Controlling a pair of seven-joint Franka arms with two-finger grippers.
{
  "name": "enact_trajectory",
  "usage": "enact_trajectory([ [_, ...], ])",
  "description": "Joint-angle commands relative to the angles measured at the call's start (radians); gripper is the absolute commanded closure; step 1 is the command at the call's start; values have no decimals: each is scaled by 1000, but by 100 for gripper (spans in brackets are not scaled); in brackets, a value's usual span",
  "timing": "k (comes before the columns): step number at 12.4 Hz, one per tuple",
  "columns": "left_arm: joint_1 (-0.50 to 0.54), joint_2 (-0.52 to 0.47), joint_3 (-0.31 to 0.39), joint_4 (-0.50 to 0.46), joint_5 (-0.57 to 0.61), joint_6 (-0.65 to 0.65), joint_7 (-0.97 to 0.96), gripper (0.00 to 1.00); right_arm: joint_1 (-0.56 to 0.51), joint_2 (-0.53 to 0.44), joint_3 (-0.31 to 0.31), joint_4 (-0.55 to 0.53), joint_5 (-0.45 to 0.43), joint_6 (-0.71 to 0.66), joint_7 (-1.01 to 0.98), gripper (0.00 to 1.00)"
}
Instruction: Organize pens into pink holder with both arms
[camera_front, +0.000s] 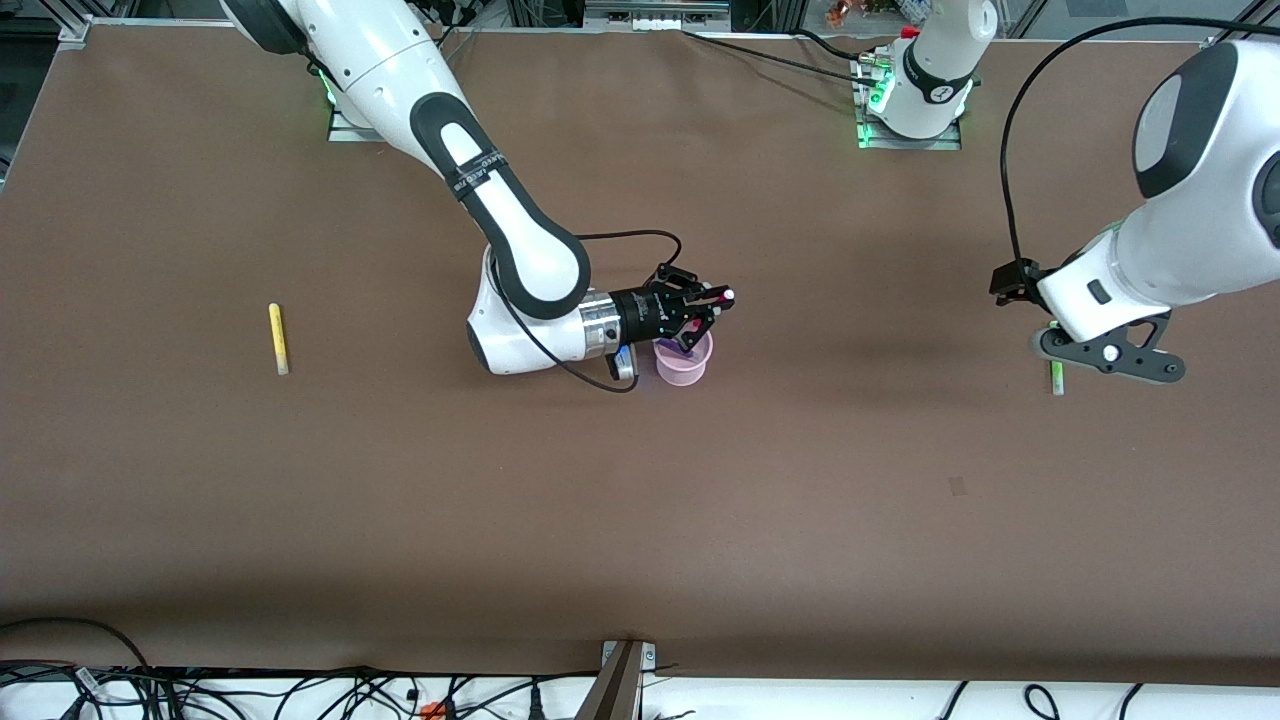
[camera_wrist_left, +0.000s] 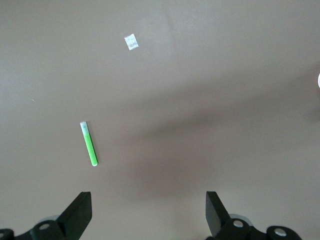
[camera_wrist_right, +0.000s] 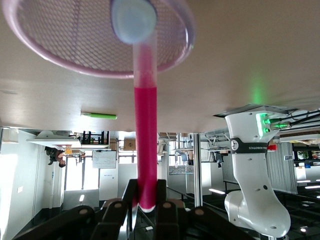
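Brown table (camera_front: 640, 520), my two arms over it. My right gripper (camera_front: 700, 305) sits just above the pink holder (camera_front: 684, 362) at table centre, clamped on the magenta pen (camera_wrist_right: 145, 125), pale tip toward the holder's mouth. My left gripper (camera_wrist_left: 149, 212) hangs over the left arm's end, fingers spread wide, holding nothing, green pen (camera_wrist_left: 89, 144) lying flat at its 6 o'clock. Yellow pen (camera_front: 278, 338) lies at 9 o'clock from holder, well apart.
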Motion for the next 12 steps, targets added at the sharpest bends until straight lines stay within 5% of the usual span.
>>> enact_trajectory([
  [1, -29, -64, 43, -14, 11, 2, -17, 0, -20, 9, 4, -5, 20, -5, -41, 84],
  [2, -92, -99, 134, -31, 2, 12, -17, 0, -25, 6, 4, -5, 19, -5, -38, 37],
  [3, -165, -142, 236, -61, 2, 61, -17, 0, -22, 0, 1, -5, 14, 7, -36, 0],
  [6, -206, -320, 296, -343, -3, 349, -18, 0, -62, -22, -5, 7, 14, 9, -32, 0],
  [9, -195, -321, 289, -333, -84, 312, -117, 0, -91, -90, -25, 11, -39, 5, -36, 0],
  [12, -195, -308, 290, -318, -110, 313, -133, 0, -94, -244, -133, -18, -176, -42, -100, 0],
])
